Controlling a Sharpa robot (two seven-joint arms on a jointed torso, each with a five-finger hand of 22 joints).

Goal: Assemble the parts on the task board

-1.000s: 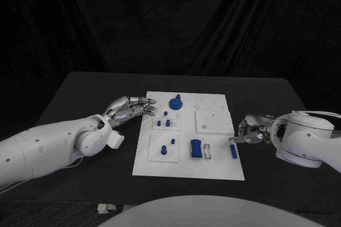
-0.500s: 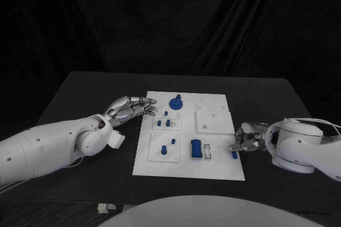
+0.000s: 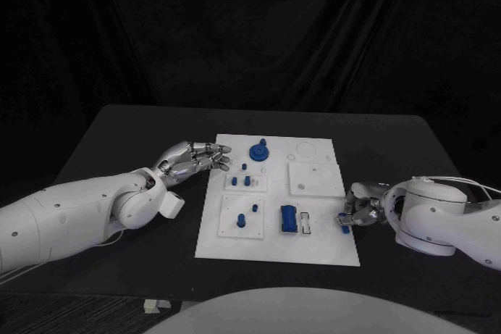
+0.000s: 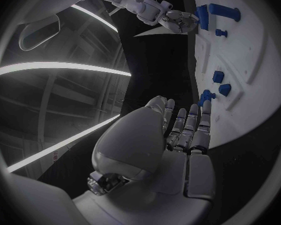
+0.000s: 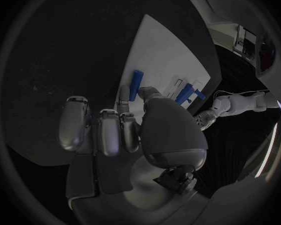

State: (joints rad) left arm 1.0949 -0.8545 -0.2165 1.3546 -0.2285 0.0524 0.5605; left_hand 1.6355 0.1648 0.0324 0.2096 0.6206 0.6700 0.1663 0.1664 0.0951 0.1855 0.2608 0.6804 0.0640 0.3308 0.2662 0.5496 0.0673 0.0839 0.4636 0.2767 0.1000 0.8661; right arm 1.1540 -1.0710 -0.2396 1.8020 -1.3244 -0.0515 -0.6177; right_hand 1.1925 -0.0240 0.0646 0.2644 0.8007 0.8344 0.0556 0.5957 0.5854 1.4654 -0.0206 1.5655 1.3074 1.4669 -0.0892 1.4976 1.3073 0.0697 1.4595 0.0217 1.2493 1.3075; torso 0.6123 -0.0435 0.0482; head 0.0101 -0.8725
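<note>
At four o'clock on the task board (image 3: 313,251), your right hand (image 3: 360,207) has moved down over the last second, fingers now touching the small blue peg (image 3: 344,224); whether they grip it, you cannot tell. Your left hand (image 3: 193,160) stays loosely curled, holding nothing, at ten o'clock.

Small blue parts (image 3: 286,219) lie scattered across the flat white task board (image 3: 318,251).
</note>
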